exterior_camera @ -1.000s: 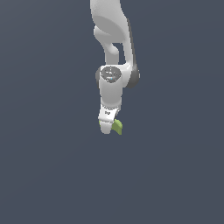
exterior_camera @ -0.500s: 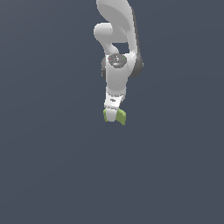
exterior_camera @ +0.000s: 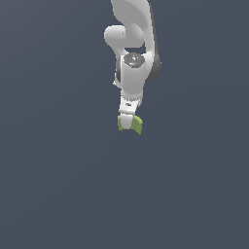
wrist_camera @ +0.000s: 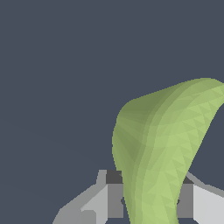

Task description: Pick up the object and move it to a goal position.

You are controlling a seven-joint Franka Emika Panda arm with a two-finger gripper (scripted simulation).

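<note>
The object (exterior_camera: 137,125) is a small light-green curved block held at the tip of the white arm in the exterior view. My gripper (exterior_camera: 128,124) points down and is shut on it, with green showing on both sides of the fingers. In the wrist view the object (wrist_camera: 166,148) fills much of the picture as a thick bent green segment, clamped between the two grey fingers (wrist_camera: 114,194). The block hangs above the dark grey floor; no goal marker shows in either view.
Only a plain dark grey surface (exterior_camera: 58,185) surrounds the arm in both views.
The arm has risen with the object in its grip, moving up and slightly toward the exterior view's right. The block has turned, so green now shows on both sides of the fingers.
</note>
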